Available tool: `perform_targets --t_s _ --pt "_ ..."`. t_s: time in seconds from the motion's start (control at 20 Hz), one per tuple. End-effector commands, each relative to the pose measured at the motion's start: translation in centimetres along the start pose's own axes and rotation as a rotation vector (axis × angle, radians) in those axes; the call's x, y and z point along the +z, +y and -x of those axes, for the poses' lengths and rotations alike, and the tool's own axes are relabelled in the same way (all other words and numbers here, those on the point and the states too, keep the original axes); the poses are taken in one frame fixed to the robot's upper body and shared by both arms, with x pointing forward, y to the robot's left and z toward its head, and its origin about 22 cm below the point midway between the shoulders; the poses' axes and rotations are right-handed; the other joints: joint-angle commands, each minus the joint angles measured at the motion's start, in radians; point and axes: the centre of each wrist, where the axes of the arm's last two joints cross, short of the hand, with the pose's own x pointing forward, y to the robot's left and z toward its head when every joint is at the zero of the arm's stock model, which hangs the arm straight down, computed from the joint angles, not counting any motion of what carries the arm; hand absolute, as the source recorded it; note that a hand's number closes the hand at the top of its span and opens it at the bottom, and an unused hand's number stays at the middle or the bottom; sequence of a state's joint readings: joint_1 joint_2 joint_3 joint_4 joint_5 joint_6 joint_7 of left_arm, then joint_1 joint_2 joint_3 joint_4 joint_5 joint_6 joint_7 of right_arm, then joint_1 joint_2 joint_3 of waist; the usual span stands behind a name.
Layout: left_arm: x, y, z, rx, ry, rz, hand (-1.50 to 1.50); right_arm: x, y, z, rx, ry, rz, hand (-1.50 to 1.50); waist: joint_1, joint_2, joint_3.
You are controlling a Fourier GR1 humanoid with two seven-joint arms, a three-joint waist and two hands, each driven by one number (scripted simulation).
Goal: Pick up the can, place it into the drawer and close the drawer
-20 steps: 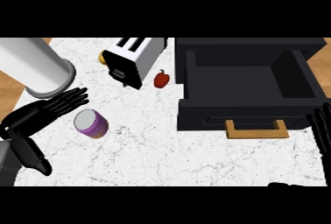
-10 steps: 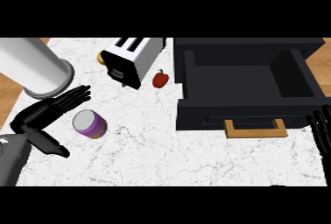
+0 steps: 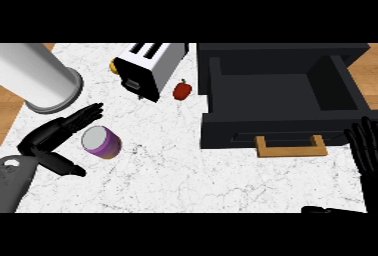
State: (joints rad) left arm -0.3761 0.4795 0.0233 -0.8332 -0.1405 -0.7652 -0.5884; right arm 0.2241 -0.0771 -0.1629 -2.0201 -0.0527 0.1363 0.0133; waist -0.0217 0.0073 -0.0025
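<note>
The can (image 3: 102, 142) is purple with a pale lid and stands on the white marble counter at the left. My left hand (image 3: 49, 139) is open right beside it on its left, fingers stretched past its far side and thumb low at its near side, with a small gap to the can. The black drawer (image 3: 280, 100) is pulled open at the right, its inside bare, with a tan handle (image 3: 291, 148) on its front. My right hand (image 3: 365, 149) rests open at the right edge, fingers up.
A white toaster (image 3: 150, 68) stands at the back, with a red pepper (image 3: 182, 90) beside it and a yellow thing (image 3: 114, 65) behind it. A big pale cylinder (image 3: 35, 76) stands at the back left, just beyond my left hand.
My left hand has slid down and in toward the can, with the fingers now beside it. The right hand is in about the same place at the right edge.
</note>
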Motion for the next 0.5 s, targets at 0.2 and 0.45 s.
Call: perform_targets --t_s 0.2,0.45 --pt "1.2 0.7 1.8 0.092 -0.092 0.099 -1.5 0.6 -1.1 -0.3 -0.009 -0.017 -0.009 -1.5 -0.013 0.002 -0.001" --pt "1.4 1.9 1.9 0.087 -0.064 0.082 -1.5 0.3 1.3 -1.1 -0.018 -0.025 -0.003 -1.5 -0.016 0.004 -0.002"
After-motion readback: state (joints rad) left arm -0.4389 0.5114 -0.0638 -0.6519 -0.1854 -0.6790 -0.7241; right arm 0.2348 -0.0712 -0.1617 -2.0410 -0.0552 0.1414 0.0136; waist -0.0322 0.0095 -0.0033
